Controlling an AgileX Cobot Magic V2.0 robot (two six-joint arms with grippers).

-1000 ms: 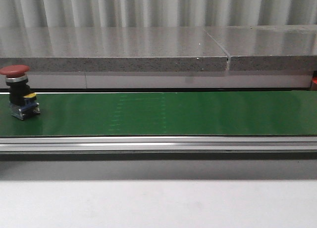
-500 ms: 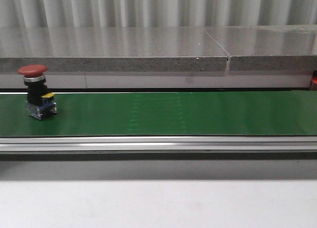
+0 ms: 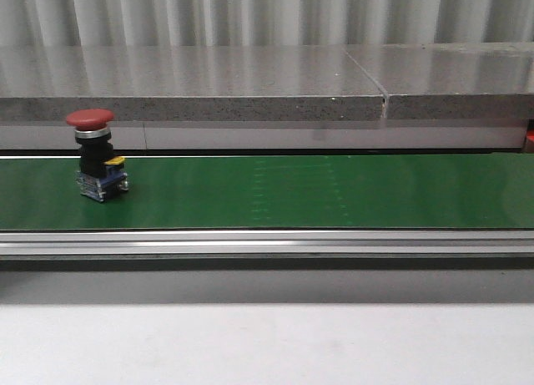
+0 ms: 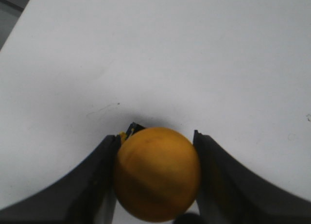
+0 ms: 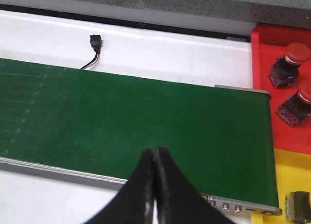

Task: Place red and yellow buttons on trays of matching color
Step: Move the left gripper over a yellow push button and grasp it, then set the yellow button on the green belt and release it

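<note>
Front view: a red button (image 3: pixel 98 154) stands upright on the green belt (image 3: pixel 334 193), near its left end, mushroom cap up, black body below, blue and yellow base on the belt surface; a grey stone ledge (image 3: pixel 250 84) runs behind the belt; an aluminium rail (image 3: pixel 267 243) runs along its near edge; white desk (image 3: pixel 267 343) in front; neither arm shows in this view. Left wrist view: the left gripper (image 4: pixel 156 178) has its jaws clamped on a yellow button (image 4: pixel 158 173), one dark finger against each side of the cap; a bit of the button's dark base with a yellow tab shows just past the cap; the button is held over the white desk (image 4: pixel 170 54); whether it touches the desk cannot be told. Right wrist view: the right gripper (image 5: pixel 154 161) has its jaws pressed together with nothing between them, tips over the belt (image 5: pixel 121 117) near its rail edge; beyond the belt's end lies a red tray (image 5: pixel 262 49) holding two red buttons (image 5: pixel 287 62), (image 5: pixel 297 107); a yellow tray (image 5: pixel 291 170) adjoins it, with a part of another object at its edge, too cut off to identify; a small black connector (image 5: pixel 95 42) with its lead lies on the white surface beyond the belt.
</note>
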